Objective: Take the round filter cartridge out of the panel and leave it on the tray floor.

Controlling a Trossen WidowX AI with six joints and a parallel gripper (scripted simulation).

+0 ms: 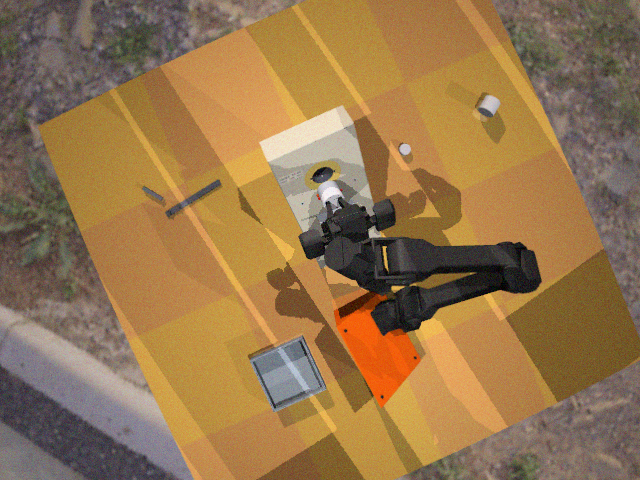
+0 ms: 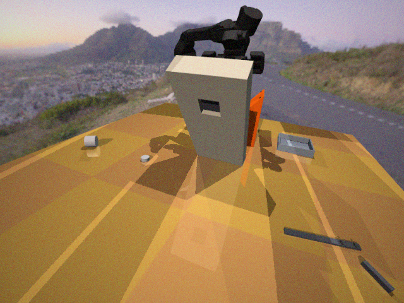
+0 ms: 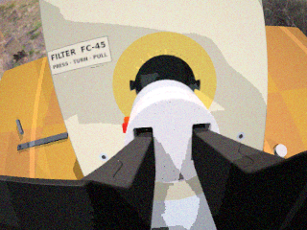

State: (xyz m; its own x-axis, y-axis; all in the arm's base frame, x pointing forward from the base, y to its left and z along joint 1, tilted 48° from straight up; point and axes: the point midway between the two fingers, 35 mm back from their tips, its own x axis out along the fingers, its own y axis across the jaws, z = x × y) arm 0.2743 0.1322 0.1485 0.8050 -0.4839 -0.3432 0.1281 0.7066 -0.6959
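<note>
The white round filter cartridge (image 1: 329,191) (image 3: 168,107) is out of the panel's round hole and stands in front of the panel face. My gripper (image 1: 333,204) (image 3: 171,136) is shut on it, with the fingertips in its two slots. The service panel (image 1: 305,149) (image 2: 218,137) (image 3: 86,91) stands upright, its dark hole (image 1: 323,174) (image 3: 165,69) open inside a yellow ring. A red mark shows at one side of the cartridge. The grey tray (image 1: 262,384) (image 2: 295,151) lies on the table, away from the gripper. The exterior view shows neither cartridge nor fingertips.
An orange plate (image 1: 377,361) (image 2: 256,113) stands at the arm's base, right of the tray in the top view. A white cylinder (image 1: 489,105) (image 2: 91,141) and a small white disc (image 1: 404,148) (image 2: 145,158) lie beyond the panel. Two dark bars (image 1: 193,198) (image 1: 153,193) lie on the other side.
</note>
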